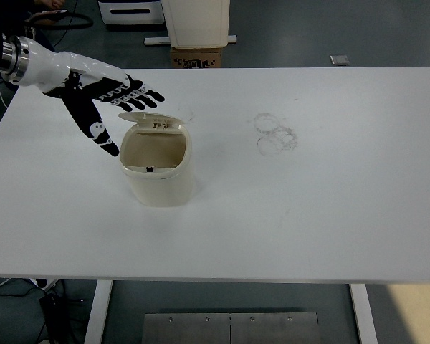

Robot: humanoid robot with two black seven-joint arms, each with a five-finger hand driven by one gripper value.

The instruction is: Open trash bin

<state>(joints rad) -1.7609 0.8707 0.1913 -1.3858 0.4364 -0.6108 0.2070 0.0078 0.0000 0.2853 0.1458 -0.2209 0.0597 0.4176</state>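
Note:
A cream trash bin (pixel 158 179) stands on the white table (pixel 308 215), left of the middle. Its lid (pixel 152 120) is swung up at the back and the inside shows, with a small dark spot on the front rim. My left hand (pixel 118 104) hovers above and to the left of the bin. Its fingers (pixel 145 93) are spread flat over the lid's far edge and its thumb (pixel 100 132) points down toward the table. It holds nothing. The right arm is out of view.
Faint ring stains (pixel 274 133) mark the table right of the bin. Beyond the far edge stand a cardboard box (pixel 197 56) and a white unit (pixel 196 21). A person's hand (pixel 46 6) shows at the top left.

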